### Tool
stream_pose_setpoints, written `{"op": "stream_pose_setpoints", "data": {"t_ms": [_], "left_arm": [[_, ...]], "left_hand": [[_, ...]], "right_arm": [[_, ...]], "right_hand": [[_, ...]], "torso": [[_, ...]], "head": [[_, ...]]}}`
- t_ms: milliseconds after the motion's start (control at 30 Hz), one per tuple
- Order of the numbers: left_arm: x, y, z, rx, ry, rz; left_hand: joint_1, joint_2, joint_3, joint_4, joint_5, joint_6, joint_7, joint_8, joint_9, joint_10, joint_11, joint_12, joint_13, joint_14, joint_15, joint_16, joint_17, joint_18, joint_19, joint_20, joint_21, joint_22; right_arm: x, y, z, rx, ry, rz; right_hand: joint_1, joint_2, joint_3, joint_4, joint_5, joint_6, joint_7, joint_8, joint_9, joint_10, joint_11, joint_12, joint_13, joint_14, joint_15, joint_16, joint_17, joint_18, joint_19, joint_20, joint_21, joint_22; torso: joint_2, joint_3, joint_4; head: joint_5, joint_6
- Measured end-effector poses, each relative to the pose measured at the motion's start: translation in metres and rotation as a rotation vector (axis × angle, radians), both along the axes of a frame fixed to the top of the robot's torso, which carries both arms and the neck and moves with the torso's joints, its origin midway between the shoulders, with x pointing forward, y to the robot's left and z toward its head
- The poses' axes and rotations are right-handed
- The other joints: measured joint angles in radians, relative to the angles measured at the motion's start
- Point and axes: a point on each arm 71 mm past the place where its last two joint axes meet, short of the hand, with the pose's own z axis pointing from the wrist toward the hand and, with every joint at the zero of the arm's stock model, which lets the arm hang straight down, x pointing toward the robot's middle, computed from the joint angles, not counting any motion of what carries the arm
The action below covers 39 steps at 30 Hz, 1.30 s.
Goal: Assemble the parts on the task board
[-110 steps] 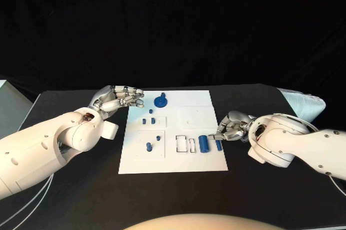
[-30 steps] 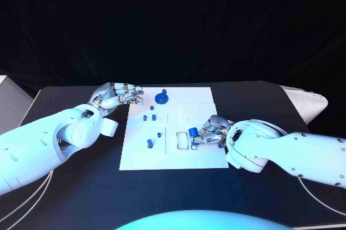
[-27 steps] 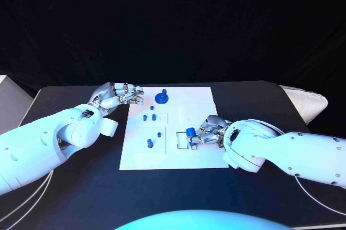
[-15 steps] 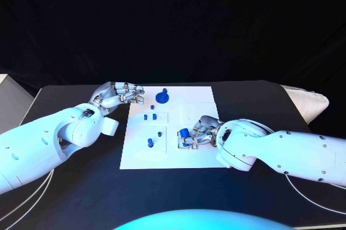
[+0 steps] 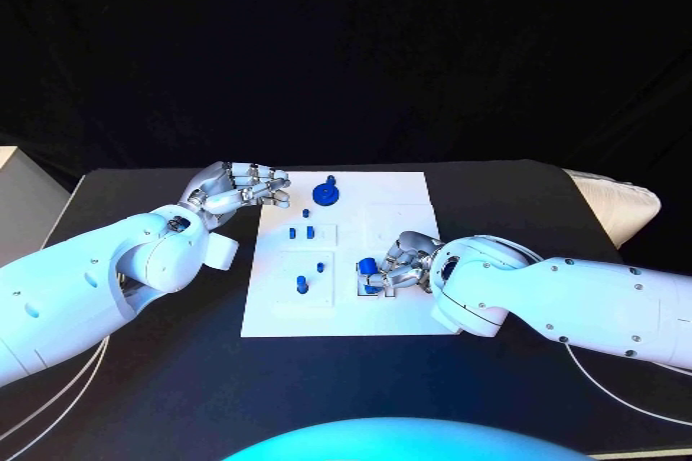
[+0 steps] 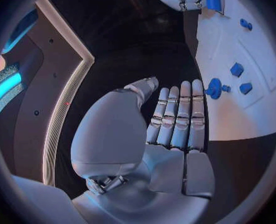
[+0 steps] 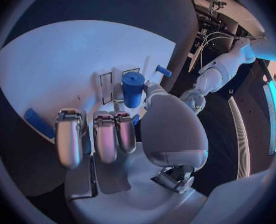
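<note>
The white task board (image 5: pixel 389 211) lies mid-table. My right hand (image 5: pixel 400 269) is over its near middle and pinches a blue cylinder (image 5: pixel 371 268) between thumb and fingers, just above the outlined rectangular slots (image 7: pixel 107 87). The right wrist view shows the cylinder (image 7: pixel 133 88) held upright, with a long blue piece (image 7: pixel 38 123) lying flat on the board (image 7: pixel 63 64). My left hand (image 5: pixel 235 188) hovers by the board's far left corner and holds nothing, its fingers (image 6: pixel 178 114) side by side. A round blue part (image 5: pixel 326 193) sits just right of it.
Small blue pegs stand in the board's left panels (image 5: pixel 299 233) (image 5: pixel 302 284). A white padded object (image 5: pixel 617 203) lies at the table's right edge, and a pale box (image 5: pixel 18 181) at the left edge. Black table (image 5: pixel 173 361) surrounds the board.
My right hand has carried the blue cylinder leftward from the board's right edge to the slots near its middle. The left hand has stayed put.
</note>
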Motion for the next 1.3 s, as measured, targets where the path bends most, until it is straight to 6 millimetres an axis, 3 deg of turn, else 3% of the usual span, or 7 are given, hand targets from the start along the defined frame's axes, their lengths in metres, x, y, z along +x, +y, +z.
{"op": "stream_pose_setpoints", "data": {"t_ms": [300, 500, 567, 633, 733, 867, 1300], "left_arm": [[-0.0001, 0.0001, 0.0000, 0.000, 0.001, 0.000], [-0.0001, 0.0002, 0.0000, 0.001, 0.001, 0.000], [-0.0001, 0.0002, 0.0000, 0.001, 0.002, 0.000], [-0.0001, 0.0002, 0.0000, 0.001, 0.002, 0.000], [-0.0001, 0.0002, 0.0000, 0.001, 0.002, 0.000], [-0.0001, 0.0001, -0.0001, 0.001, 0.002, -0.001], [0.0000, 0.0001, -0.0002, 0.001, 0.003, -0.001]], "left_hand": [[0.000, 0.000, 0.000, 0.000, 0.000, 0.000, 0.000, -0.006, 0.000, 0.000, 0.000, 0.000, 0.000, 0.000, 0.000, -0.006, 0.003, 0.000, 0.004, 0.004, -0.005, -0.002], [0.000, 0.000, 0.000, 0.000, 0.000, 0.000, 0.000, -0.006, 0.000, 0.000, 0.000, 0.000, 0.000, 0.000, 0.000, -0.006, 0.003, 0.000, 0.004, 0.004, -0.005, -0.002], [0.000, 0.000, 0.000, 0.000, 0.000, 0.000, 0.000, -0.006, 0.000, 0.000, 0.000, 0.000, 0.000, 0.000, 0.000, -0.006, 0.003, 0.000, 0.004, 0.004, -0.005, -0.002], [0.000, 0.000, 0.000, 0.000, 0.000, 0.000, 0.000, -0.006, 0.000, 0.000, 0.000, 0.000, 0.000, 0.000, 0.000, -0.006, 0.003, 0.000, 0.004, 0.004, -0.005, -0.002], [0.000, 0.000, 0.000, 0.000, 0.000, 0.000, 0.000, -0.006, 0.000, 0.000, 0.000, 0.000, 0.000, 0.000, 0.000, -0.006, 0.003, 0.000, 0.004, 0.004, -0.005, -0.002], [0.000, 0.000, 0.000, 0.000, 0.000, 0.000, 0.000, -0.006, 0.000, 0.000, 0.000, 0.000, 0.000, 0.000, 0.000, -0.006, 0.003, 0.000, 0.004, 0.004, -0.005, -0.002], [0.000, 0.000, -0.003, 0.003, 0.000, 0.000, 0.000, -0.006, -0.001, 0.000, 0.000, 0.000, 0.001, 0.000, 0.000, -0.005, 0.005, 0.000, 0.004, 0.004, -0.005, -0.003]], "right_arm": [[0.0014, 0.0006, -0.0002, -0.010, 0.009, 0.012], [0.0027, 0.0007, -0.0011, -0.014, 0.010, 0.009], [0.0032, 0.0007, -0.0018, -0.015, 0.009, 0.007], [0.0035, 0.0005, -0.0026, -0.016, 0.008, 0.003], [0.0035, 0.0005, -0.0039, -0.017, 0.007, -0.001], [0.0035, 0.0004, -0.0043, -0.015, 0.002, -0.006], [-0.0025, -0.0023, -0.0040, -0.010, -0.008, 0.004]], "right_hand": [[-0.016, -0.008, 0.010, -0.009, -0.026, 0.001, 0.000, 0.007, 0.002, 0.000, 0.000, -0.004, 0.000, 0.000, 0.000, 0.000, 0.000, 0.000, 0.000, 0.000, 0.000, 0.000], [-0.045, -0.008, 0.015, -0.018, -0.092, 0.005, -0.001, 0.009, 0.007, 0.000, 0.000, -0.015, 0.000, 0.000, 0.000, 0.000, 0.000, 0.000, 0.000, 0.000, 0.000, 0.000], [-0.059, -0.006, 0.003, -0.022, -0.129, 0.005, -0.001, 0.009, 0.010, 0.000, 0.000, -0.023, 0.000, 0.000, 0.000, 0.000, 0.000, 0.000, 0.000, 0.000, -0.001, 0.000], [-0.080, 0.000, -0.035, -0.019, -0.202, 0.000, 0.003, 0.011, 0.017, 0.000, 0.000, -0.031, 0.000, 0.000, 0.000, 0.000, 0.000, 0.000, 0.000, 0.000, -0.010, 0.000], [-0.098, 0.008, -0.086, -0.016, -0.272, -0.002, 0.006, 0.011, 0.024, 0.000, 0.000, -0.035, 0.000, 0.000, 0.000, 0.000, 0.000, 0.000, 0.000, 0.000, -0.012, 0.000], [-0.121, -0.006, -0.152, -0.014, -0.339, -0.009, 0.004, 0.015, 0.032, 0.000, 0.000, -0.040, 0.000, 0.000, 0.000, 0.000, 0.000, 0.000, 0.000, 0.000, -0.012, 0.000], [-0.142, -0.005, -0.173, -0.012, -0.352, -0.011, 0.003, 0.018, 0.036, 0.000, 0.000, -0.040, 0.000, 0.000, 0.000, 0.000, 0.000, 0.000, 0.000, 0.000, -0.012, 0.001]], "torso": [[0.000, 0.0005, -0.0004], [0.000, 0.0003, -0.0001], [0.000, 0.0002, 0.0000], [0.000, 0.0002, 0.0000], [0.000, 0.0001, 0.0000], [0.000, 0.0000, 0.0001], [0.001, 0.0005, 0.0001]], "head": [[0.004, -0.004], [0.005, -0.005], [0.005, -0.005], [0.005, -0.005], [0.005, -0.005], [0.005, -0.005], [0.008, -0.009]]}}
